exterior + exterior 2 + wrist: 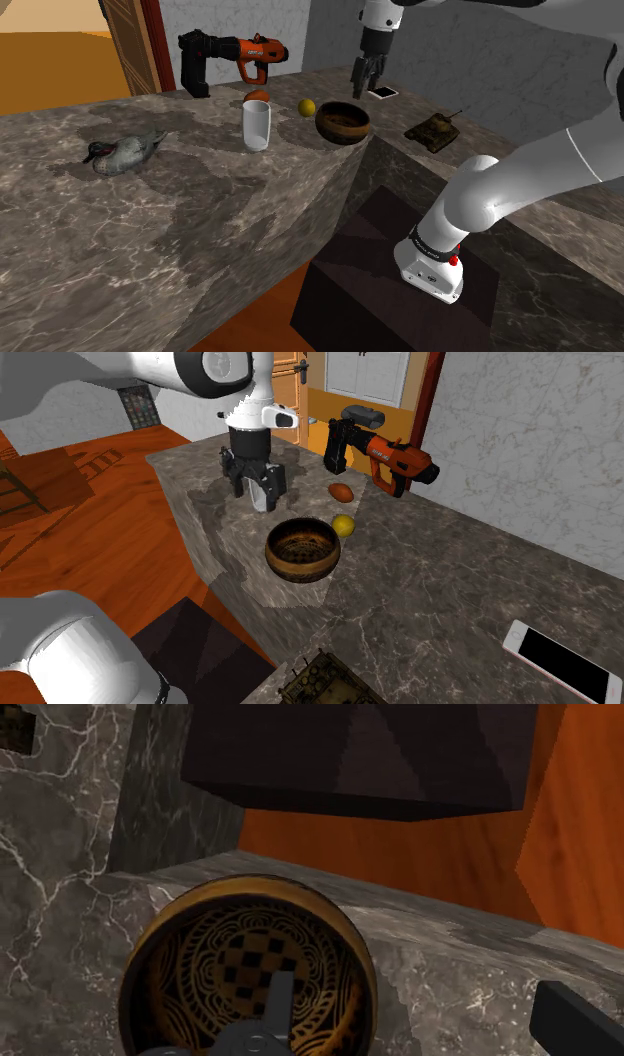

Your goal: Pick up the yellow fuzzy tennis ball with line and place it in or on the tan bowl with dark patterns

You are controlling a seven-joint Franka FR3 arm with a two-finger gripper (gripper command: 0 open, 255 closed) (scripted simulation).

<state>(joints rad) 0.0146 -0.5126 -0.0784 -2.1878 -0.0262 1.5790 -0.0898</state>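
Shoulder view: beside stand [365,262], overlooking counter [200,220]. Second exterior view: nearer, from tank [325,682] end. Bowl [342,130] common to all three.

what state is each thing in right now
gripper: open, empty
bowl: upright, empty
tennis ball: resting beside the bowl, not held
cup: upright
duck figure: upright
phone: lying flat, screen up

Dark grey marbled counter [200,230] with pale veins. Orange wood floor [90,492] down below. Grey mottled walls [530,442] behind. Red-brown door frame [150,40] at the shoulder view's left. Past the counter, maybe a white panelled door [375,372].
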